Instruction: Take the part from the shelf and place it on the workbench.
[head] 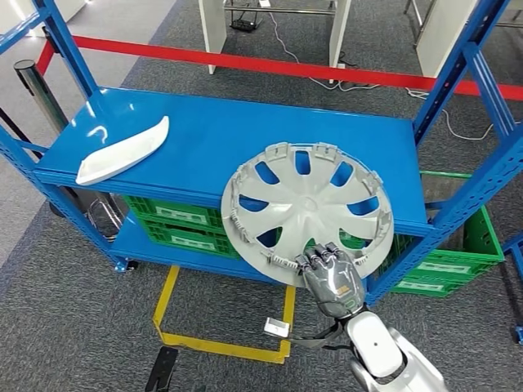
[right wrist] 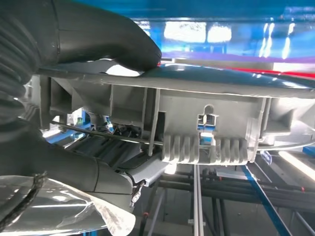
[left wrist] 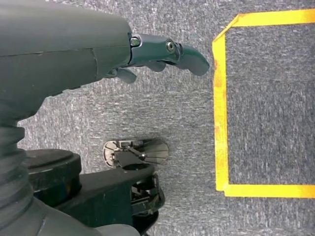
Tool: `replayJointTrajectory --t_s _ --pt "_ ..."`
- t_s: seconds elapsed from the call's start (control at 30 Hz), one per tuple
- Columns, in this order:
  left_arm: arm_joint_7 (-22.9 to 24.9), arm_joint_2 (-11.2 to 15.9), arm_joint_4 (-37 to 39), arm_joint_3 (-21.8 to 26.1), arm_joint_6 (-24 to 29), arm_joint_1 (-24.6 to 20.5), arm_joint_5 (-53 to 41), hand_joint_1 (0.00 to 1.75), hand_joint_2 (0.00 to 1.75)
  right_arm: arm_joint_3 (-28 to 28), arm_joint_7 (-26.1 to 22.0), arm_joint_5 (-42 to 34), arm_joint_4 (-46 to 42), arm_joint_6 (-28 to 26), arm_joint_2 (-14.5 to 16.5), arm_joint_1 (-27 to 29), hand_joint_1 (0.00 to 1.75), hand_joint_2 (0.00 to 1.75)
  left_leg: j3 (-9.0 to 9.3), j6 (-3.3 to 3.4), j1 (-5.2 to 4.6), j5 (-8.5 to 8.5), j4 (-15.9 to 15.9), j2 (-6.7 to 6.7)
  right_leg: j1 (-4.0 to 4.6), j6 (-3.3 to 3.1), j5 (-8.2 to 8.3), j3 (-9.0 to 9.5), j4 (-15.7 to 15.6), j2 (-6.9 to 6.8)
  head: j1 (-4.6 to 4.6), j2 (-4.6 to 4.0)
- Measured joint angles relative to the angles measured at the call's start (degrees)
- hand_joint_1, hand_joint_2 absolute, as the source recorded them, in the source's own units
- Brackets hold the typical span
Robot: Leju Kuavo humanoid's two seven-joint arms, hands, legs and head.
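**Hubcap half off the shelf, gripped by its near rim**

Taking the blue shelf (head: 203,139) as the landmark and going left to right: a long white trim piece (head: 123,151) is lying on the shelf's left end, well apart from everything else. The left hand (left wrist: 148,51) is hanging down over grey carpet beside a yellow taped floor square (left wrist: 223,98), holding nothing, its fingers loosely curled and close together.

Further right, the grey hubcap (head: 306,208) is resting on the shelf's right part, hollow side up, its near edge overhanging the shelf front. The right hand (head: 330,278) is pinching that overhanging rim: the thumb is pressing on one face, the fingers (head: 318,257) curling over the other.

It looks like thin moulded plastic: light, fairly stiff, but wide enough to sag and swing from a one-edge hold. The rim clips look brittle, so the solid rim between them seems the safest purchase, and the smooth outer face could slip.
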Motion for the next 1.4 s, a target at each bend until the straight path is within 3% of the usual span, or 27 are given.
replayJointTrajectory --t_s 0.03,0.1,0.17,0.3,0.37,0.43,0.5,0.53,0.57,0.63,0.7,0.8,0.87,0.97,1.0,1.03,1.07,1.13,1.2,1.33,1.4 --pt "-0.01 -0.01 0.00 0.01 0.00 0.01 0.01 0.00 1.75 0.03 0.00 -0.01 0.14 0.00 0.00 0.02 1.54 1.75 -0.07 -0.14 0.07 0.09 0.04 -0.01 -0.13 0.13 0.87 0.62 -0.77 -0.01 0.01 0.00" --pt "-0.02 -0.06 0.00 0.02 0.00 -0.01 0.02 0.00 1.75 0.04 0.00 -0.02 0.29 0.00 0.01 0.01 1.54 1.75 -0.22 -0.58 0.27 0.23 0.29 -0.06 -0.46 0.43 4.32 4.63 -8.06 -0.05 0.01 0.00" --pt "-0.05 -0.06 0.00 0.03 0.00 -0.07 0.03 0.00 1.75 0.05 -0.01 -0.02 0.34 0.00 0.05 -0.13 1.54 1.75 -0.63 -1.31 0.24 0.39 0.80 -0.15 -0.45 0.30 6.29 8.15 -14.53 0.12 0.02 0.00" --pt "-0.16 -0.01 0.00 0.10 0.00 -0.03 0.16 0.00 1.75 0.08 -0.05 -0.11 0.52 0.00 0.10 -0.20 1.54 1.75 -1.29 -2.77 0.35 0.77 1.16 -0.22 -0.15 -1.56 7.07 8.28 -15.52 0.36 -0.01 0.00" --pt "-0.19 0.00 0.00 0.13 0.00 -0.03 0.20 0.00 1.75 0.10 -0.07 -0.19 0.56 0.00 0.12 -0.23 1.54 1.75 -2.42 -3.34 0.51 -1.81 4.08 -0.24 -0.27 -2.54 7.69 7.87 -15.70 0.19 -0.05 0.00" --pt "-0.20 0.01 0.00 0.13 0.00 -0.03 0.20 0.00 1.75 0.11 -0.07 -0.19 0.57 0.00 0.14 -0.25 1.54 1.75 -4.95 -3.77 0.59 -6.44 11.46 -0.25 -0.24 -3.11 8.16 7.25 -15.69 0.07 -0.07 0.00" --pt "-0.21 0.02 0.00 0.14 0.01 0.00 0.21 0.00 1.75 0.12 -0.07 -0.22 0.59 0.01 0.15 -0.21 1.54 1.75 -6.55 -3.90 0.61 -9.22 17.59 -0.24 -0.17 -3.23 8.56 6.63 -15.63 0.01 -0.05 0.00" --pt "-0.21 0.02 0.00 0.15 0.01 0.01 0.21 0.00 1.75 0.13 -0.07 -0.27 0.60 0.01 0.15 -0.20 1.54 1.75 -5.91 -3.84 0.61 -9.07 17.68 -0.24 -0.16 -3.19 8.73 6.39 -15.60 0.01 -0.06 0.00" --pt "-0.21 0.03 0.00 0.16 0.02 0.01 0.22 0.00 1.75 0.13 -0.07 -0.31 0.61 0.02 0.15 -0.18 1.54 1.75 -4.21 -3.68 0.60 -7.96 15.47 -0.25 -0.15 -3.10 8.88 6.24 -15.58 0.03 -0.06 0.00" --pt "-0.22 0.03 0.00 0.17 0.02 -0.06 0.24 0.00 1.75 0.13 -0.07 -0.37 0.61 0.01 0.17 -0.21 1.54 1.75 0.95 -3.08 0.49 -5.02 7.13 -0.28 -0.07 -2.80 9.13 6.08 -15.56 0.10 -0.05 0.00" --pt "-0.26 0.03 0.00 0.18 0.02 -0.17 0.25 0.00 1.75 0.14 -0.07 -0.37 0.60 0.00 0.19 -0.33 1.54 1.75 3.84 -2.53 0.29 -3.94 1.48 -0.31 0.08 -2.23 9.47 5.72 -15.51 0.11 -0.04 0.00" --pt "-0.27 0.03 0.00 0.21 0.02 -0.09 0.39 0.00 1.75 0.17 -0.11 -0.37 0.60 0.00 0.19 -0.42 1.54 1.75 3.61 -1.83 0.31 -3.60 0.44 -0.30 0.12 -1.14 9.97 5.08 -15.63 0.04 0.00 0.00" --pt "-0.29 -0.02 0.00 0.24 0.02 -0.08 0.49 0.00 1.75 0.17 -0.15 -0.37 0.60 0.00 0.19 -0.43 1.54 1.75 3.41 -1.14 0.54 -2.92 -0.07 -0.20 0.09 -0.63 8.20 3.95 -13.63 0.04 0.12 0.00" --pt "-0.32 -0.08 0.00 0.26 0.02 -0.16 0.49 0.00 1.75 0.19 -0.16 -0.37 0.62 0.00 0.19 -0.45 1.54 1.75 2.65 -0.57 0.48 -2.19 -0.19 -0.11 0.07 -0.15 2.42 -0.27 -3.19 0.05 0.27 0.00" --pt "-0.32 -0.08 0.00 0.26 0.02 -0.13 0.50 0.00 1.75 0.19 -0.17 -0.37 0.66 0.00 0.19 -0.41 1.54 1.75 2.37 -0.52 0.40 -2.00 -0.13 -0.10 0.08 -0.09 1.50 -1.26 -0.42 0.04 0.26 0.00" --pt "-0.32 -0.07 0.00 0.27 0.02 -0.11 0.50 0.00 1.75 0.20 -0.17 -0.37 0.71 0.01 0.18 -0.37 1.54 1.75 2.13 -0.51 0.31 -1.84 -0.08 -0.10 0.09 -0.12 1.67 -1.23 0.27 0.04 0.26 0.00" --pt "-0.33 -0.07 0.00 0.27 0.02 -0.09 0.51 0.00 1.75 0.20 -0.17 -0.37 0.76 0.01 0.17 -0.34 1.54 1.75 1.95 -0.53 0.24 -1.70 -0.03 -0.12 0.12 -0.26 2.83 -0.04 -1.38 0.04 0.26 0.00" --pt "-0.34 -0.09 0.00 0.28 0.02 -0.09 0.51 0.00 1.75 0.20 -0.17 -0.37 0.81 0.02 0.17 -0.38 1.54 1.75 1.76 -0.74 0.10 -1.46 0.03 -0.17 0.27 -0.85 6.03 4.62 -9.30 0.01 0.26 0.00" --pt "-0.38 -0.11 0.00 0.28 0.07 -0.15 0.51 0.00 1.75 0.20 -0.17 -0.37 0.79 0.02 0.18 -0.58 1.54 1.75 1.39 -1.15 -0.16 -1.19 0.25 -0.19 0.45 -1.43 7.40 8.06 -15.35 0.00 0.19 0.00" --pt "-0.43 -0.11 0.00 0.28 0.16 -0.13 0.56 0.00 1.75 0.27 -0.17 -0.40 0.79 0.04 0.18 -0.71 1.54 1.75 0.59 -2.34 -0.15 -1.17 0.94 -0.19 0.40 -2.57 8.08 8.23 -16.46 -0.01 0.15 0.00" --pt "-0.44 -0.08 0.00 0.28 0.19 -0.15 0.57 0.00 1.75 0.35 -0.17 -0.44 0.79 0.05 0.19 -0.72 1.54 1.75 -0.91 -2.97 0.04 -4.13 4.73 -0.25 0.19 -3.22 8.62 7.93 -16.69 -0.17 -0.03 0.00"
